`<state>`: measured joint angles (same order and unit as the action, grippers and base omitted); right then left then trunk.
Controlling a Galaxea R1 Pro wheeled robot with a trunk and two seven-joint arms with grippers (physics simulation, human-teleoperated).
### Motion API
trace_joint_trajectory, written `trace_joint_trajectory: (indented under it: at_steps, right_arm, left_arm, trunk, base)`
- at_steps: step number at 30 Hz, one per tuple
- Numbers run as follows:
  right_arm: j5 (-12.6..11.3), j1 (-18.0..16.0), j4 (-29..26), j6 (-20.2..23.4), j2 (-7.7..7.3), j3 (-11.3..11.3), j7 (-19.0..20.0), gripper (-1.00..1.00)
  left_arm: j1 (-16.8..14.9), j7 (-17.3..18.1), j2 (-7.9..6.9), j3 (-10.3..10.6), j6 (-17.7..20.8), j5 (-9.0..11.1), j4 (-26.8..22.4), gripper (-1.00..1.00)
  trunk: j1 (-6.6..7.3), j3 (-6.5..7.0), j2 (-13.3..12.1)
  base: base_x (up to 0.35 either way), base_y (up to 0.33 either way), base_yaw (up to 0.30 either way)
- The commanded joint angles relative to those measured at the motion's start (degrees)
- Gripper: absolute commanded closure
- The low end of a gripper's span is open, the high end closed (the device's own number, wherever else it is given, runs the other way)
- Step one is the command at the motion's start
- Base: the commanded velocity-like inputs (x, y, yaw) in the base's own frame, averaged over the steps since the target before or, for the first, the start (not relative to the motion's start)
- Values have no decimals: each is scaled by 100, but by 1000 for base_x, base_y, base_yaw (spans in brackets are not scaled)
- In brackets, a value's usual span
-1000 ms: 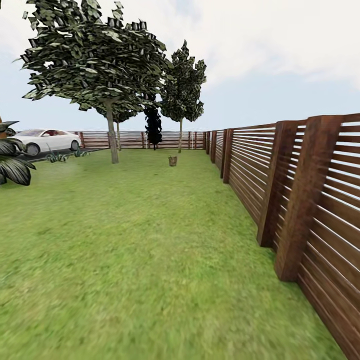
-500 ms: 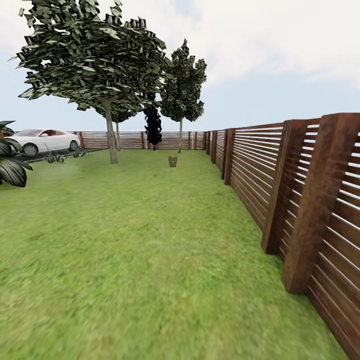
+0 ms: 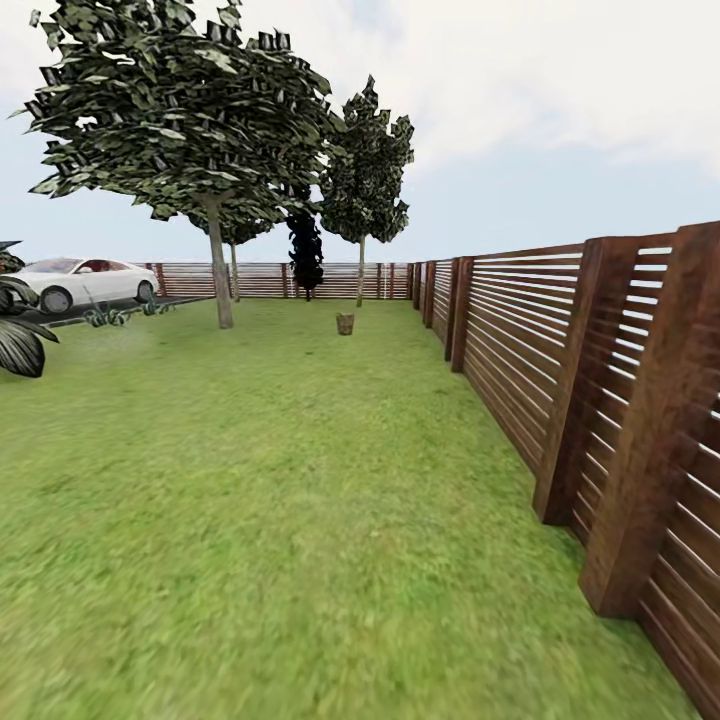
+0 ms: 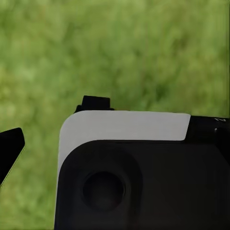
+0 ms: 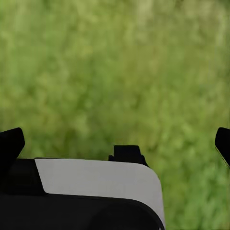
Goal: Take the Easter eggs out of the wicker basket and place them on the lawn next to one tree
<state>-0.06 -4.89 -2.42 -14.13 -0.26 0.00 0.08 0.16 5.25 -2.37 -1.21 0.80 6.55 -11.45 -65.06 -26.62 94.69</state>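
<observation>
1. We find the wicker basket (image 3: 345,322) far down the lawn (image 3: 270,480), at about 12 o'clock in the head view, well apart from us. It reads as a small brown tub shape; weave, handle and eggs are too small to tell.
2. The tree (image 3: 218,270) with the grey-brown trunk stands at about 11 o'clock, near the basket; its crown is ragged, dark green leaf clusters.
3. Right gripper (image 5: 115,139): dark fingertips sit at opposite edges of its wrist view, so we judge it wide apart and empty, over blurred grass.
4. Left gripper (image 4: 12,146): only 1 dark fingertip shows; we cannot tell its spread.
5. Risks, in our judgement: the slatted wooden fence (image 3: 560,380) runs close at 3 o'clock, and drifting right could clip its square posts. Mottled grass could hide a dropped egg.
6. A white car (image 3: 75,282) stands at 10 o'clock beyond spiky plants (image 3: 20,330).
</observation>
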Motion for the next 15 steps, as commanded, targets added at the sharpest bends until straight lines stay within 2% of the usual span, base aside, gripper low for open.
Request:
trace_joint_trajectory:
  at_steps: [1,15]
  right_arm:
    - [-1,-3,5,-19,0,0,1,-100]
    - [5,-3,5,-19,0,0,1,-100]
  left_arm:
    - [2,28,-1,-11,8,56,-8,-100]
    - [2,28,-1,-11,8,56,-8,-100]
  trunk:
    - [-3,-5,2]
    - [-3,-5,2]
  base:
    - [327,0,0]
    - [327,0,0]
